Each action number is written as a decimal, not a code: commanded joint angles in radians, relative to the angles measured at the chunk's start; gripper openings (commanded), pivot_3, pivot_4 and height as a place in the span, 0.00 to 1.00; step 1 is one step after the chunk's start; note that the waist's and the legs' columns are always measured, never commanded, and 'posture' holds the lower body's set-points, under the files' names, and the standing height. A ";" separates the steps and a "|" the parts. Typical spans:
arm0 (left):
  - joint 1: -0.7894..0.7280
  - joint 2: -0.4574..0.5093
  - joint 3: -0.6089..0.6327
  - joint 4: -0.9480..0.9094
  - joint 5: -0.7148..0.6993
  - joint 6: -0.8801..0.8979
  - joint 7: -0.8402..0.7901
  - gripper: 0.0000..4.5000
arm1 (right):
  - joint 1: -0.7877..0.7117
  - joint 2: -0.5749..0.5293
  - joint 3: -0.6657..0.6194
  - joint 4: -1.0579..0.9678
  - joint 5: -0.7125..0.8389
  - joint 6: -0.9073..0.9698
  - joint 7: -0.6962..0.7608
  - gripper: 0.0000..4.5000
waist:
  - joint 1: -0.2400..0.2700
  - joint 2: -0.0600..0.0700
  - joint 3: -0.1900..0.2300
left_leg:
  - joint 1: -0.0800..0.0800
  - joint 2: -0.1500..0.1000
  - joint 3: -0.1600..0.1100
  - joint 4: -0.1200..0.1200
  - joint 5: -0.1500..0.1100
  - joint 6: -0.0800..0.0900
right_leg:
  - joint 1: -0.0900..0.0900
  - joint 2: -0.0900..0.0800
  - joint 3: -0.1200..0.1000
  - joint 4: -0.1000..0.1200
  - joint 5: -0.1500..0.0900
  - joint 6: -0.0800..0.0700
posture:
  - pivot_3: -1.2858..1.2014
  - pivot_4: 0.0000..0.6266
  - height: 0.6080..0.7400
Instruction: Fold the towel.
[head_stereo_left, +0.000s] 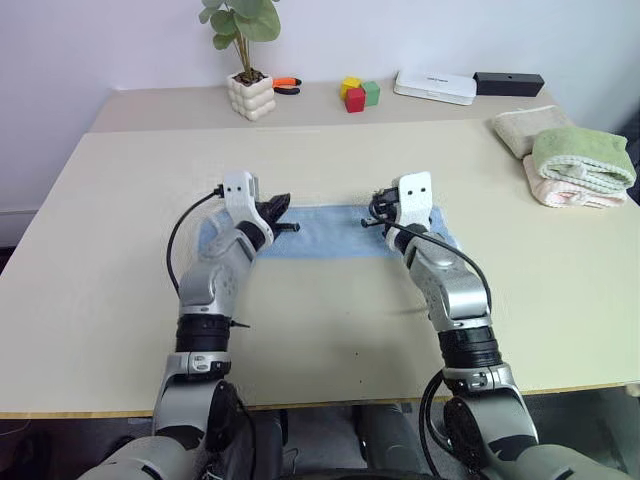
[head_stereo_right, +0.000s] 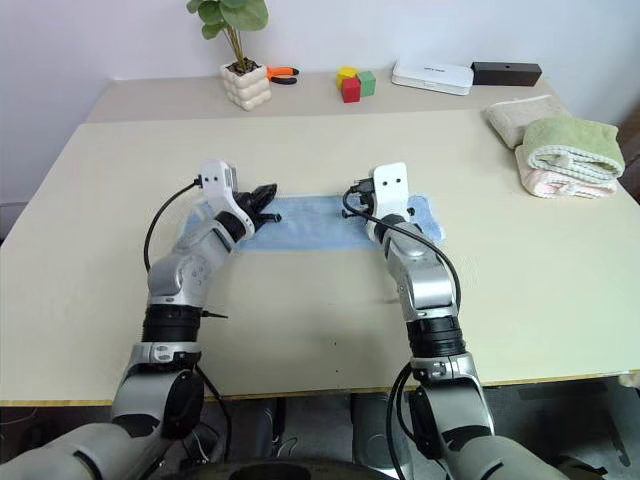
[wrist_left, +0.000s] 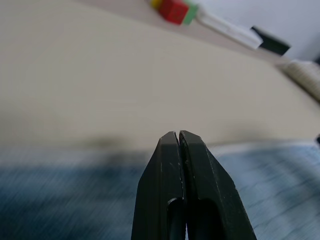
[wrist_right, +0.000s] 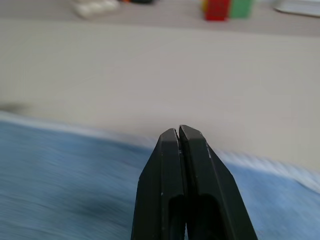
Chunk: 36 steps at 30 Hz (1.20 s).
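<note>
**Obs. 1:** Towel (head_stereo_left: 325, 232) lies flat on the table (head_stereo_left: 120, 180), light blue, stretched between the two arms. Left gripper (head_stereo_left: 284, 207) sits over its left end, right gripper (head_stereo_left: 376, 213) over its right end.

**Obs. 2:** Jaw state? Wrist views show both pairs of fingers (wrist_left: 172, 165) pressed tip to tip, nothing between them. Cloth lies below and past the tips, not pinched.

**Obs. 1:** Agreed, both closed and empty. Far hem of the towel runs just beyond each gripper; bare tabletop follows.

**Obs. 2:** Open room: wide clear surface ahead of both grippers up to the plant pot (head_stereo_left: 250, 95) and coloured blocks (head_stereo_left: 358, 94). Stacked towels (head_stereo_left: 578, 165) well off to the right gripper's outer side.

**Obs. 1:** Near table edge well behind the wrists.
</note>
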 joint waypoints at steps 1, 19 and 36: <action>0.010 0.046 0.035 0.028 0.012 -0.043 0.010 0.01 | 0.022 -0.006 -0.021 0.011 -0.041 -0.045 -0.070 0.00 | -0.001 0.000 0.000 | 0.000 0.000 0.000 0.000 0.000 0.000 | 0.000 0.000 0.000 0.000 0.000 0.000 | 0.52 0.24 1.00; 0.038 0.339 0.121 0.186 -0.019 -0.134 -0.183 0.01 | 0.018 -0.141 -0.095 0.183 -0.052 -0.206 -0.069 0.00 | -0.001 0.000 0.000 | 0.001 0.000 0.000 0.000 0.000 0.000 | 0.001 0.000 0.000 -0.001 0.000 0.000 | 0.52 0.24 1.00; 0.020 0.377 0.114 0.147 -0.031 -0.154 -0.291 1.00 | 0.026 -0.155 -0.184 -0.018 0.114 -0.060 0.027 0.99 | -0.004 0.000 0.000 | 0.000 0.000 0.000 -0.001 0.000 0.000 | 0.001 0.000 0.000 -0.001 0.000 0.000 | 0.52 0.24 1.00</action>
